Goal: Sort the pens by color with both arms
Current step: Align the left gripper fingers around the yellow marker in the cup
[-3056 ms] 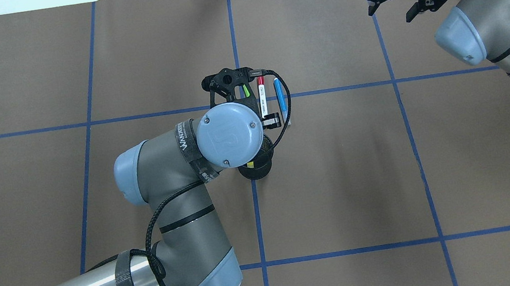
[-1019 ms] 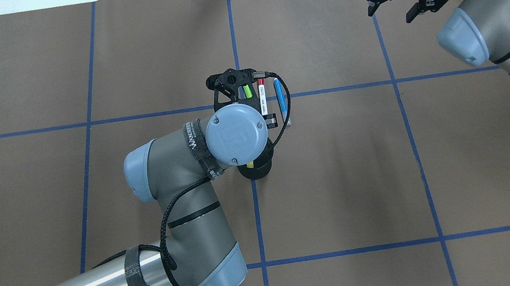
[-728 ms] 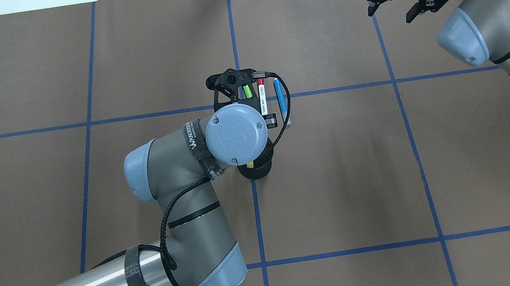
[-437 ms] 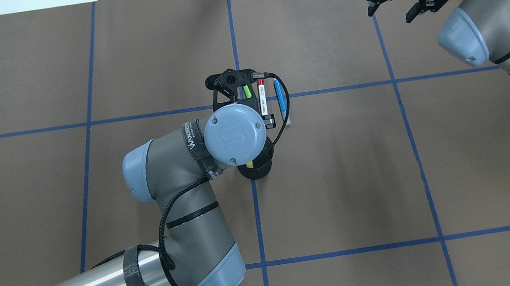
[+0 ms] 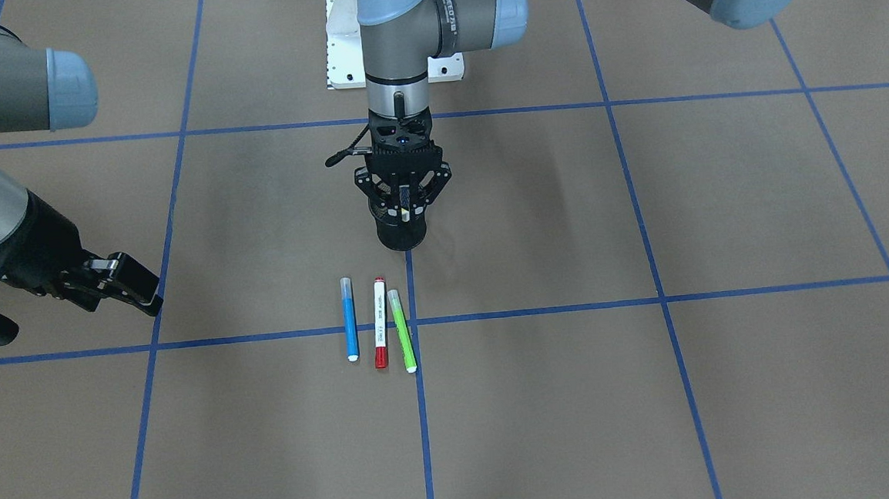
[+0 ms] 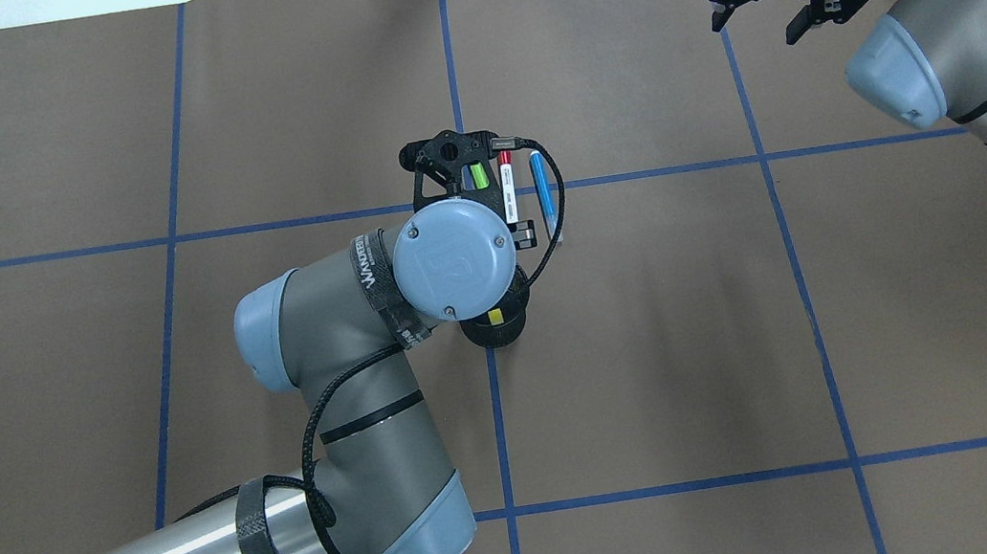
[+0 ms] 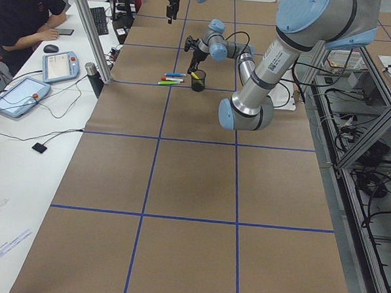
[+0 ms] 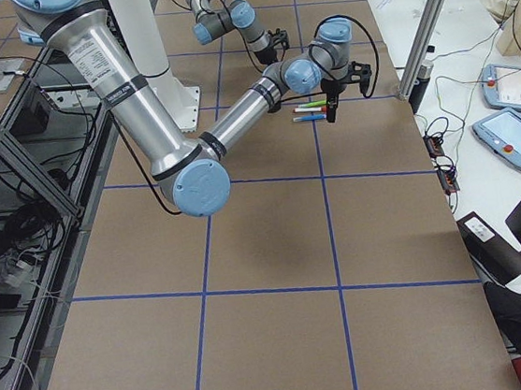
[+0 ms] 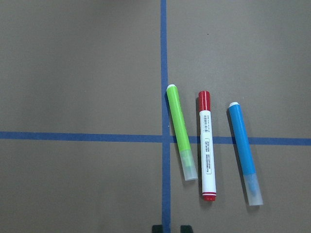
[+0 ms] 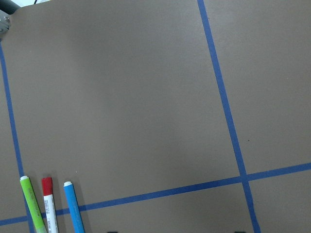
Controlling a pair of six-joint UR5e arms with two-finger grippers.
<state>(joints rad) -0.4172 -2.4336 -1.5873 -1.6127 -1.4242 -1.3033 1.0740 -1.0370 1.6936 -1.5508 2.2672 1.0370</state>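
Three pens lie side by side on the brown table: a blue one [image 5: 349,319], a white one with red ends [image 5: 379,323] and a green one [image 5: 402,331]. The left wrist view shows the same green pen [image 9: 180,131], white pen [image 9: 206,145] and blue pen [image 9: 244,150]. Just behind them stands a black mesh cup [image 5: 401,237]. My left gripper [image 5: 405,208] hangs over the cup, shut on a yellow pen [image 6: 494,316] that stands in it. Far off at the table's back right corner, my right gripper [image 6: 755,29] is open and holds nothing.
Blue tape lines [image 5: 648,299] divide the table into squares. The white pedestal plate [image 5: 339,47] sits at the robot's base. In the exterior left view a person [image 7: 25,13] sits at a side table with tablets and cables.
Since three seconds ago the left arm's elbow and wrist have shifted slightly right over the cup. More of the yellow pen's end shows now. The right arm has barely moved.
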